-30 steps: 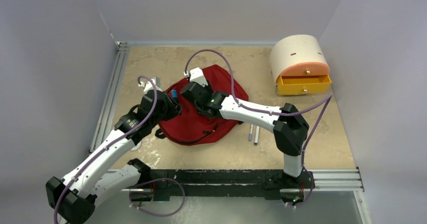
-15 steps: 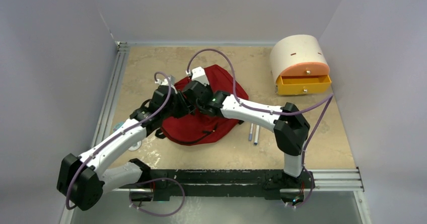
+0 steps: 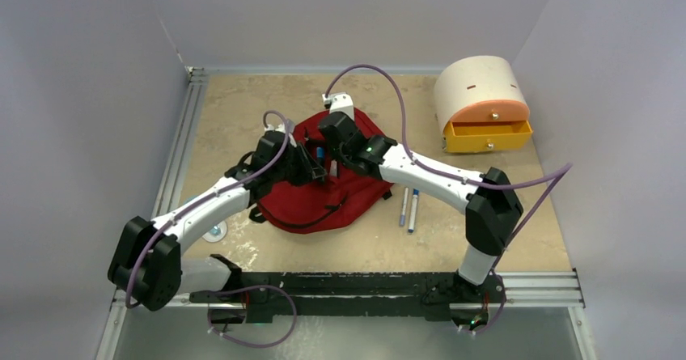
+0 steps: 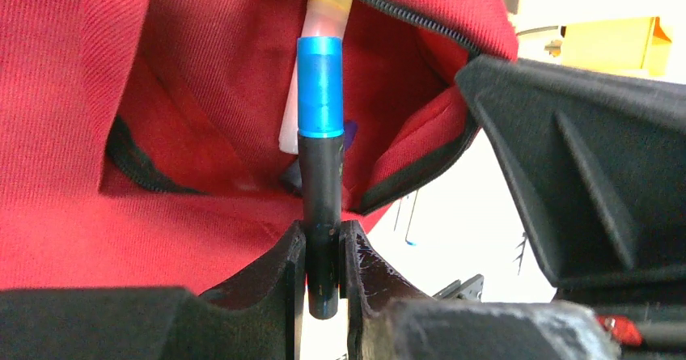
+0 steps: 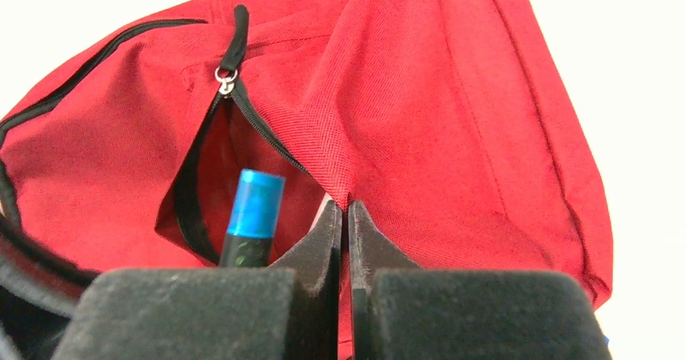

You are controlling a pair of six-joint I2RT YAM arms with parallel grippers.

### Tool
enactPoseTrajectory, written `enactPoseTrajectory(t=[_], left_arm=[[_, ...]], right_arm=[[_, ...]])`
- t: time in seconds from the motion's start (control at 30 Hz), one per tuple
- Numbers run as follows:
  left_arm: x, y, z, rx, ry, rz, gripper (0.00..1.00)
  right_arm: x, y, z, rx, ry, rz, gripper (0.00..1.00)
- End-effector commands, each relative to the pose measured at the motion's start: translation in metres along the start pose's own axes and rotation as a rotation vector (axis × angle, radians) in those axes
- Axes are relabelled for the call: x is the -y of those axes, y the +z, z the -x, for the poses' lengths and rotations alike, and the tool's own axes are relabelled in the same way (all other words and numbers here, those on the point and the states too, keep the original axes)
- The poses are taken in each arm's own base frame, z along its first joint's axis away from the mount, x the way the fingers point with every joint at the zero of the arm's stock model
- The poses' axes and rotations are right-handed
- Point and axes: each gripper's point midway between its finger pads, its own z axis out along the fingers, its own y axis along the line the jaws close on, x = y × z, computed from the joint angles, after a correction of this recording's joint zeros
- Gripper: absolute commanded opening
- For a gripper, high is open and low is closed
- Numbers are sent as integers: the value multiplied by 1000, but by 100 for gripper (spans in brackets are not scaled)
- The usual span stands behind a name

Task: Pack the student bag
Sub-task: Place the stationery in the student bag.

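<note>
The student bag (image 3: 356,186) lies flat on the table, well apart from the drawer box (image 3: 477,89), to that box's left and a little nearer my bases. From above, its long axis runs on a slant: one end points away toward the back wall, the other comes down toward my left base, where the black strap loops lie. Two pens (image 3: 413,212) lie side by side nearer the drawer box than the bag's middle, just off the bag's edge on the box's side.

My left pincer (image 4: 323,243) is clenched on a marker (image 4: 320,93). The black barrel is squeezed between both fingers, and the blue-capped end stands straight out from them into the open pocket (image 5: 202,190). My right pincer (image 5: 348,214) is closed tight on a fold of the bag's red cloth at the lip of that pocket, on the side toward the drawer box.

The overhead view gives the bag's whole outline, the pens and the drawer box with its yellow drawer pulled out, but my two wrists cover both grips there. The marker shows only as a small blue spot. My left wrist camera shows the barrel in my fingers, the black zipper edging the pocket mouth, and something pale behind the marker that I cannot make out. My right wrist camera alone shows the zipper pull (image 5: 227,75) at the top of the opening. It catches only the marker's blue end, rising past its own finger pads.
</note>
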Motion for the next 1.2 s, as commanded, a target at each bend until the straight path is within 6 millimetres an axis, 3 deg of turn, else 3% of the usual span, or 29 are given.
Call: enactPoseTrajectory(t=[0.0, 0.33, 0.6, 0.8, 0.9, 1.0, 1.17], left_arm=[[36, 4, 28, 48, 4, -116, 0], [50, 38, 63, 56, 85, -154, 0], [41, 66, 71, 43, 240, -139, 1], [31, 73, 79, 64, 290, -82, 25], [25, 70, 78, 55, 292, -44, 44], [25, 62, 82, 73, 298, -24, 52], [25, 41, 82, 85, 303, 4, 55]], right_arm=[[-10, -18, 36, 106, 95, 77, 0], [-16, -26, 33, 102, 131, 134, 0], [-18, -30, 30, 99, 157, 163, 0], [-17, -32, 29, 99, 160, 165, 0], [-17, -31, 27, 95, 163, 167, 0], [-16, -31, 24, 90, 165, 161, 2], [-14, -32, 22, 90, 171, 162, 8]])
